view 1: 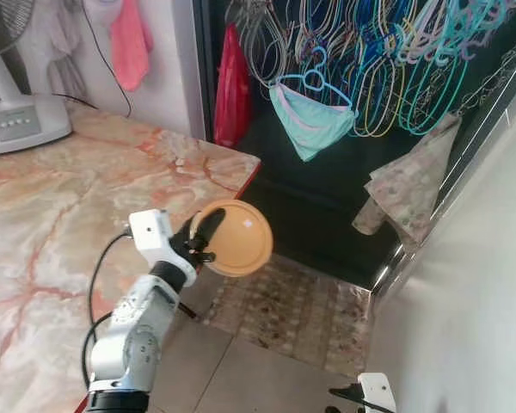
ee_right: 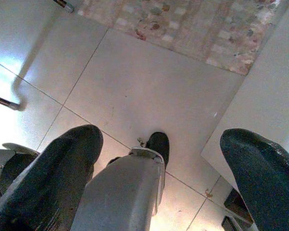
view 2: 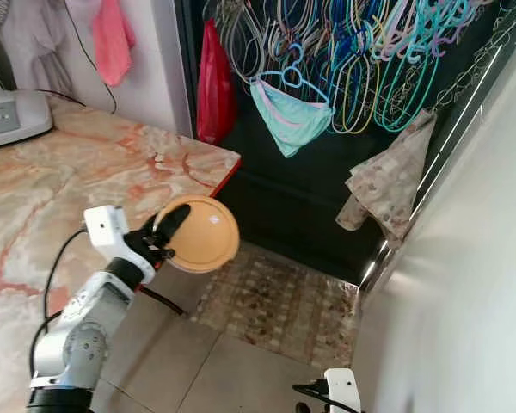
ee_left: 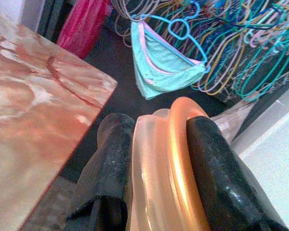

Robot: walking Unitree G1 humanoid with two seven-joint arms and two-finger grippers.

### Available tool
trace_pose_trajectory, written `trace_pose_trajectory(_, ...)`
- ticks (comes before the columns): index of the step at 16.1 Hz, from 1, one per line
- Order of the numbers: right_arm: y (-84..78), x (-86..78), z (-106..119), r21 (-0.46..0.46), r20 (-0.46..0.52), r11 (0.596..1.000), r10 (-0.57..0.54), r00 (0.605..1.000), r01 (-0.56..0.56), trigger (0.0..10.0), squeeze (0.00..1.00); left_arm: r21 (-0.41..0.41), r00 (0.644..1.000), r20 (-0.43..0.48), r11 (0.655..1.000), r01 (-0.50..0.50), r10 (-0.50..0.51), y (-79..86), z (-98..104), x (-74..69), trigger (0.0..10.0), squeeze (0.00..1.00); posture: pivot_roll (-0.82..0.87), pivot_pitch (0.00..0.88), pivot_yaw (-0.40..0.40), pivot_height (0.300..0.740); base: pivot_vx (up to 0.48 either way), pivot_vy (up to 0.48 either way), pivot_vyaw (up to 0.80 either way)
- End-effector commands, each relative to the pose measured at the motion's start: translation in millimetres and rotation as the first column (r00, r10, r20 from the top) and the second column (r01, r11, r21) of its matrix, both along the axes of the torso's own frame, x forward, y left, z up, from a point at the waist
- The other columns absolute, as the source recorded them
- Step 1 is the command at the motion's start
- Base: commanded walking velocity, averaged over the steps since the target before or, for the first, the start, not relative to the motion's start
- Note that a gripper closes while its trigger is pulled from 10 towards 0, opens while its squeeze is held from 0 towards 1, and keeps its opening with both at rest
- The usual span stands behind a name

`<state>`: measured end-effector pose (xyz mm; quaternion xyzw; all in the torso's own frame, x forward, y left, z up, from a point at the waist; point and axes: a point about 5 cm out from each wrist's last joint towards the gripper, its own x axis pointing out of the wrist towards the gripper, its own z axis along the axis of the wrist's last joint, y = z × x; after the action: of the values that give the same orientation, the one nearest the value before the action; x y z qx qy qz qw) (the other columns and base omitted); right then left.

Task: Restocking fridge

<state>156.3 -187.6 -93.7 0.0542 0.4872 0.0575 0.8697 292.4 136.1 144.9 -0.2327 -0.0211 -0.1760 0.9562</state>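
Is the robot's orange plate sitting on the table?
No, the left gripper holds the orange plate up in the air past the table's edge, over the floor.

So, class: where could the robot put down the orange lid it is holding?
The marble table is bare between the fan base and its near corner. The left gripper holds the lid just past that corner. The hangers are crowded.

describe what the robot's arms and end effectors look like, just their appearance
The left arm is silver metal in rounded segments, with a black collar at the wrist and a white boxy module above it. A black cable loops beside the arm. The left end effector has two long black fingers with a matte, slightly textured surface. The right end effector has the same thick black fingers and a white wrist housing.
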Motion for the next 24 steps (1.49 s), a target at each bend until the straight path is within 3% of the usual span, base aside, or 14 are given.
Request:
trace_pose_trajectory(1,-1.7,-0.7,0.0,0.008,0.002,1.0,-0.019,1.0,0.019,10.0,0.0,0.01,1.0,0.01,1.0,-0.002,0.002,-0.7,1.7,0.1,10.0,0.0,0.03,0.0,0.002,0.74,0.0,0.0,0.0)
trace_pose_trajectory(8,-2.1,-0.9,0.0,0.007,0.0,1.0,-0.015,1.0,0.015,10.0,0.0,0.006,1.0,0.012,1.0,-0.007,0.007,-0.3,1.6,-0.2,10.0,0.0,0.03,0.0,0.001,0.74,0.0,0.0,0.0)
trace_pose_trajectory(24,-0.7,-3.1,-1.0,0.013,-0.003,1.0,-0.017,1.0,0.017,10.0,0.0,0.024,1.0,-0.007,1.0,-0.015,0.015,2.1,-4.5,0.8,10.0,0.0,0.03,0.0,0.007,0.74,-0.237,0.0,0.0)
